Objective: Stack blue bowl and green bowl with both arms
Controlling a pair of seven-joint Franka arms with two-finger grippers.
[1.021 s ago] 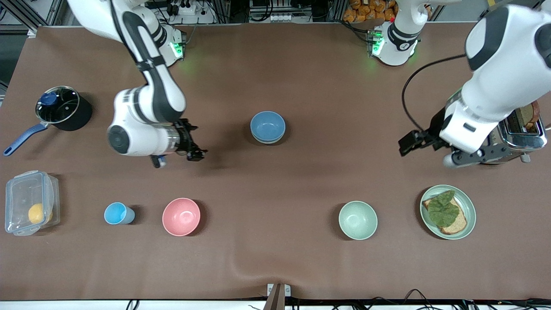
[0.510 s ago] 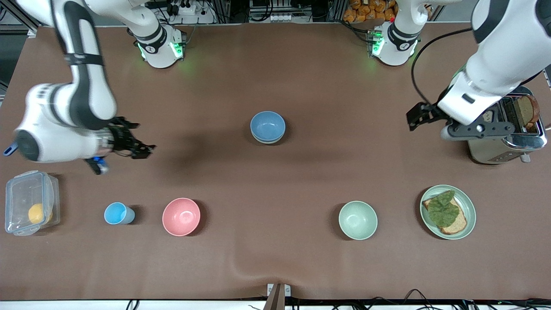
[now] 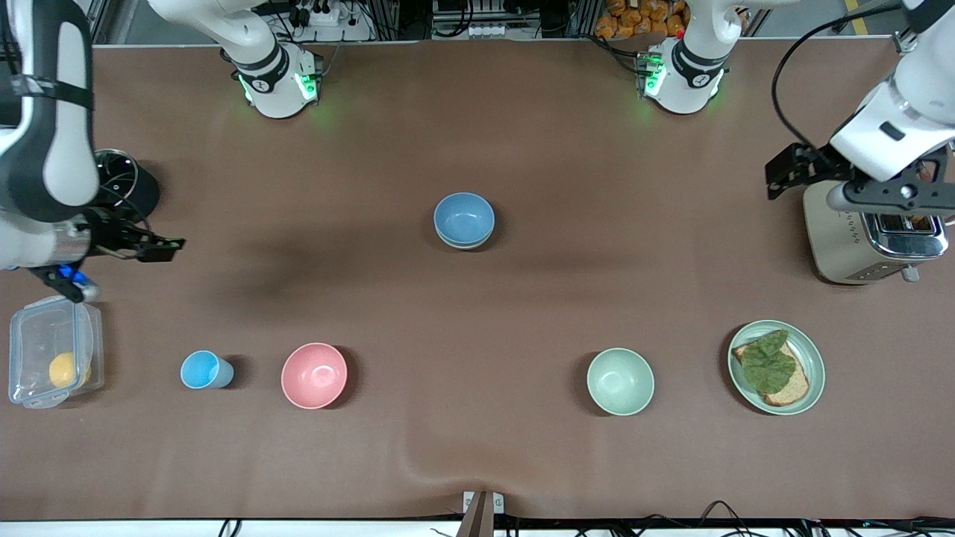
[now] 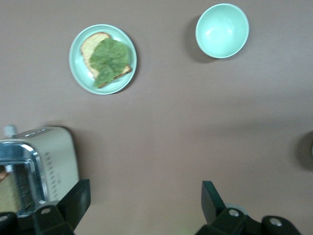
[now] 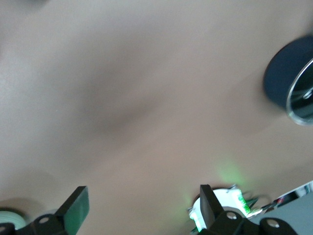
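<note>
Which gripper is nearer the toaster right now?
Left. The left gripper hangs open right beside the toaster; the right gripper, also open, is up by the black pot at the right arm's end.

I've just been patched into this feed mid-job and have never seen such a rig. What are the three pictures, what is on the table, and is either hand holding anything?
These are two robot arms bolted at one edge of a brown table. The wide picture looks down from a high camera facing them; the other two come from cameras on each arm's wrist.

The blue bowl sits mid-table, nested in another bowl whose rim just shows beneath it. Nearer the front camera stand a green bowl, a green plate with bread and a leaf, a pink bowl, a light-blue cup and a clear box holding something yellow. A toaster and a dark pot stand at the table's two ends.

The left hand hovers by the toaster, the right hand near the pot. Both are open and empty.
</note>
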